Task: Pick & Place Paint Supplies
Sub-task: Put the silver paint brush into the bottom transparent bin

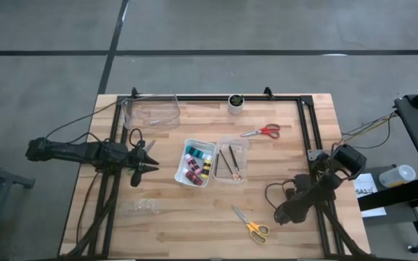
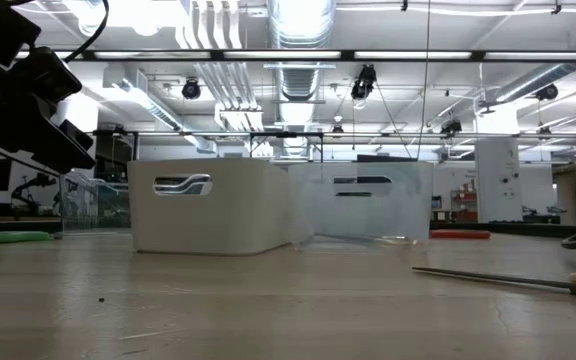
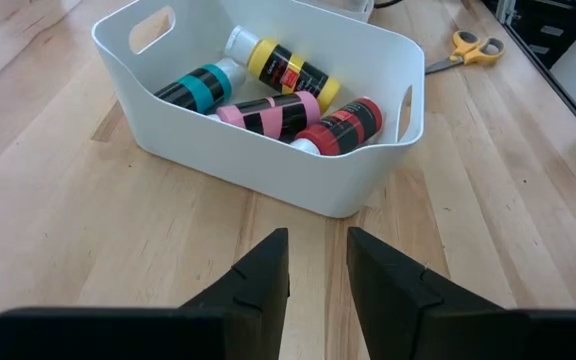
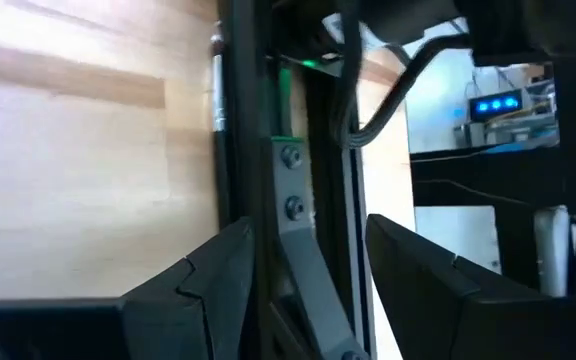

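Beside the white bin point(image 3: 268, 150) holding four paint bottles point(image 3: 268, 112), my left gripper point(image 3: 316, 268) hangs empty, fingers a little apart; red scissors point(image 1: 262, 132) and yellow scissors point(image 1: 251, 225) lie outside; reaching carelessly, I might bump the bin.

Right wrist view: table edge and frame.
Parted dark fingers point(image 4: 218, 285) flank a black metal frame rail point(image 4: 268, 150) beside the wooden tabletop point(image 4: 78, 150).

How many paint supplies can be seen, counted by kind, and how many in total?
Paint bottles: 4, in the white bin: teal, yellow, pink, red
Scissors: 3: red-handled, yellow-handled, green-handled
Brushes: count unclear, in the clear tray
Total: 7, plus the brushes
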